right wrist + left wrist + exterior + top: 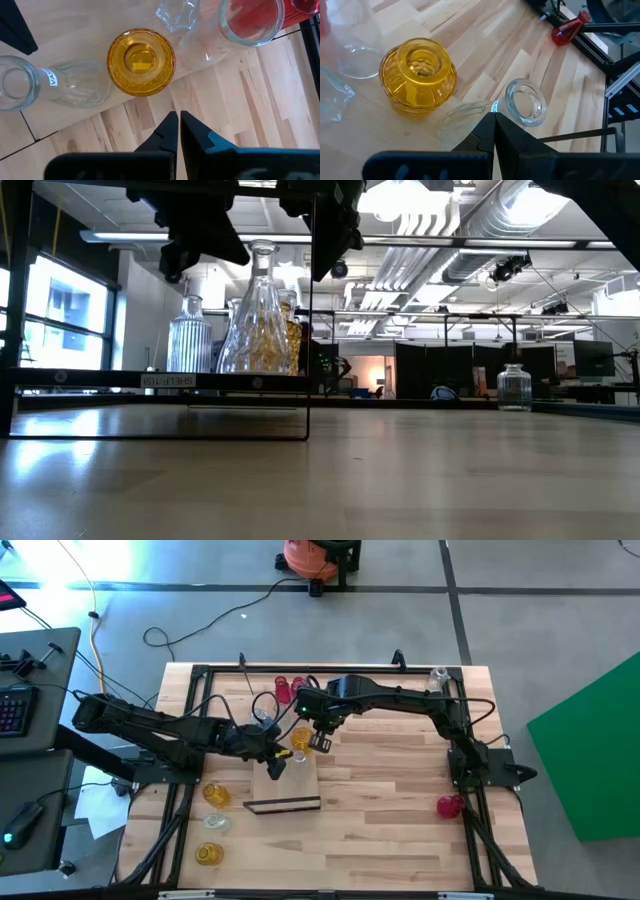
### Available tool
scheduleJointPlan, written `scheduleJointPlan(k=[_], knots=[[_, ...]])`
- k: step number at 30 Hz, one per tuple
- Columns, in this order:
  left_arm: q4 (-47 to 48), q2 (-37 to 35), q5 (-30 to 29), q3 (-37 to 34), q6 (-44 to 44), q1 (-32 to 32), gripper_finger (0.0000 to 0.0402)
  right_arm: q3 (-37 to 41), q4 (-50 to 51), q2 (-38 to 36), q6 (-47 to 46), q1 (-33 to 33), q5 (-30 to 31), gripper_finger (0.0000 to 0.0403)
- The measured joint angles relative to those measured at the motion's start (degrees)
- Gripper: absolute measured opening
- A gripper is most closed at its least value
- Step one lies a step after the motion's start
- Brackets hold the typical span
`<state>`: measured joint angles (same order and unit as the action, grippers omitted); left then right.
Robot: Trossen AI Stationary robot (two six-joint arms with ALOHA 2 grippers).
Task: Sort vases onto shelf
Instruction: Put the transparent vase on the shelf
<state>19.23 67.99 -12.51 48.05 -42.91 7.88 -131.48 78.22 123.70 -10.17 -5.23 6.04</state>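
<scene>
Closed left fingers [494, 131] above clear vase [525, 102], amber vase [418, 75] beside; closed right fingers [175, 131] near it.

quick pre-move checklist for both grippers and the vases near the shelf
1. Left gripper shut and holding nothing: ok.
2. Right gripper shut and holding nothing: ok.
3. Yellow vase upright on the shelf: ok.
4. Clear bottle vase upright beside it: ok.
5. Both grippers hang close together over the shelf, clearance between them: cannot tell.
6. Red vase stands upright by the table's right edge: ok.
</scene>
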Motion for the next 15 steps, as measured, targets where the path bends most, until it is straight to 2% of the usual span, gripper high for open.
scheduleJointPlan(k=[15], knots=[[-1.7,0.0,0.0,0.0,1.2,0.0,0.0000,0.0,-1.1,0.0,0.2,0.0,0.0,0.0000]])
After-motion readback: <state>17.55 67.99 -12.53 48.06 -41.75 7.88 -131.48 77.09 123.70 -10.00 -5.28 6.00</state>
